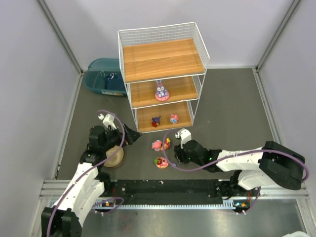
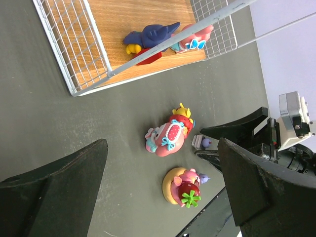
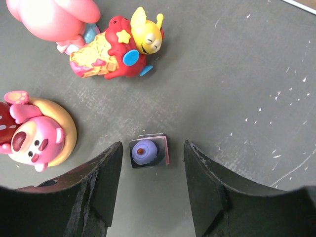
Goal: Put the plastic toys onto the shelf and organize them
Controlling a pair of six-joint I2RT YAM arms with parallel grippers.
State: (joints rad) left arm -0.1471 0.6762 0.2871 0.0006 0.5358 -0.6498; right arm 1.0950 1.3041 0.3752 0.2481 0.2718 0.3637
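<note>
The left claw [image 1: 134,137] is seen released, its two fingers [image 2: 54,190] spread wide with nothing held between them. It is positioned low over the dark table [image 1: 232,98], close to the front left corner of the shelf [image 1: 163,57]. A tan bowl [image 1: 114,158] is partly covered by that arm, and a teal bin [image 1: 98,79] is set just left of the shelf at the far side.

On the shelf's middle board a purple-eared bunny [image 1: 161,91] is stood upright. On the bottom board a dark blue figurine [image 1: 156,121] and a pink figurine [image 1: 173,118] are placed side by side.

Three toys are left on the table in front of the shelf. A pink, red and yellow toy [image 3: 116,49] is laid on its side. Nearer the arm bases, a pink bear on a yellow disc [image 3: 34,138] is found. Just right of the bear, a tiny purple piece [image 3: 143,152] is seen.

The right claw [image 3: 153,144] is likewise released. Its fingers [image 3: 207,187] are set on either side of the tiny purple piece, with a narrow gap visible on each side.
</note>
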